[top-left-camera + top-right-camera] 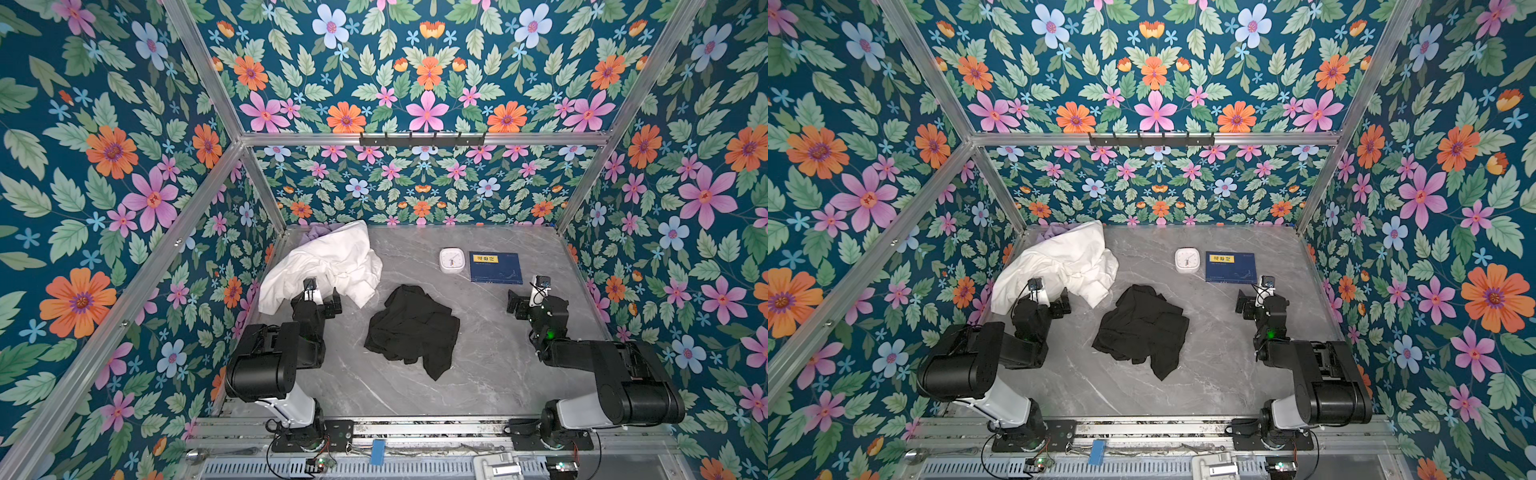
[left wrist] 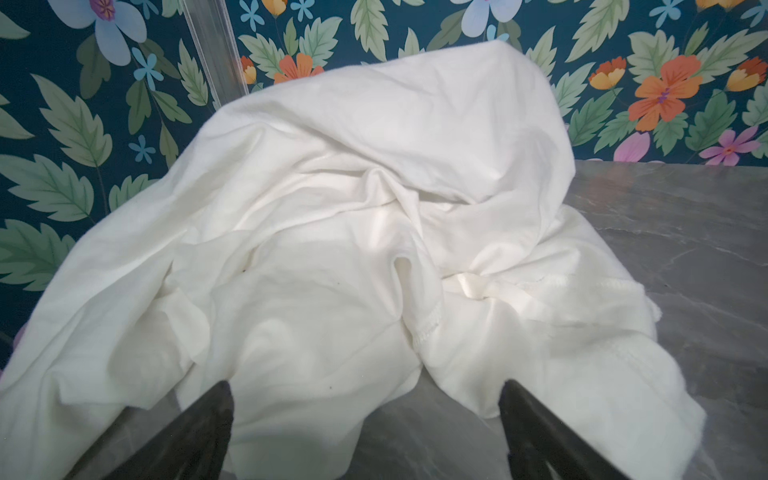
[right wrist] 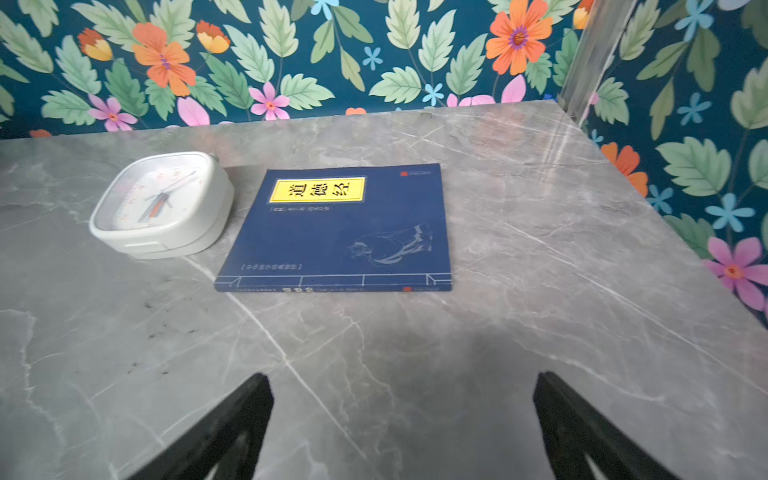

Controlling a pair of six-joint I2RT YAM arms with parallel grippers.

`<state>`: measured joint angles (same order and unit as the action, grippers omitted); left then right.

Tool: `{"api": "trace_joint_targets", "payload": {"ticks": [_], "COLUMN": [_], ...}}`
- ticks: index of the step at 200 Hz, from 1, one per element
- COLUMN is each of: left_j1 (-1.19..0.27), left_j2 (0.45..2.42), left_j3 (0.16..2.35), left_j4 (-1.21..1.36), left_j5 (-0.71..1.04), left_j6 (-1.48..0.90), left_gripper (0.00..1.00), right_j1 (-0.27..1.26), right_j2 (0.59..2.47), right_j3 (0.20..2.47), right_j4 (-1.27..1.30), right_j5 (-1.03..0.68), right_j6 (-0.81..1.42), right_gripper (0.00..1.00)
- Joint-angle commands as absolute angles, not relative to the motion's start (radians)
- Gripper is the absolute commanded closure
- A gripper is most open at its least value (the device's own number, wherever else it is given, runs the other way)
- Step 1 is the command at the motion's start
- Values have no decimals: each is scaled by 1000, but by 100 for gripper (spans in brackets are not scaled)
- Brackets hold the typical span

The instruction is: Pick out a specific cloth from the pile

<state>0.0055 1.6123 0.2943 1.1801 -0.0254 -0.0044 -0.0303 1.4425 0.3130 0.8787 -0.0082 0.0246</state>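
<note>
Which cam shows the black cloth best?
The top views: both show the whole black cloth crumpled on the table, unobstructed. Wrist views miss it: left sees the white cloth, right the clock and blue book.

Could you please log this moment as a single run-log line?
black cloth: lying alone, apart from white cloth | left claw: open, empty | right claw: open, empty

bright, even light from overhead in both top views, shadows soft and short on the table (image 1: 490,365). the black cloth (image 1: 411,328) is so dark its folds perhaps go unrecorded. the white cloth (image 2: 374,208) is nearly blown out. wrist views are soft, bending toward the edges, nearest foreground unfocused.
</note>
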Motion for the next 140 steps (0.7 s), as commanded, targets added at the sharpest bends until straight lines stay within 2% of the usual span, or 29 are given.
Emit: {"api": "trace_joint_targets", "payload": {"ticks": [1, 140], "left_j1": [6, 8], "left_j2": [1614, 1618], "left_j3": [296, 304], "left_j4": [1225, 1223], "left_j5": [-21, -4], "left_j6": [-9, -6], "left_gripper": [0, 0], "right_j1": [-35, -35], "right_j2": [1441, 1437], "right_j3": [317, 314], "right_j4": [870, 870], "right_j5": [-39, -38], "right_j6": [49, 43], "right_gripper": [1, 1]}}
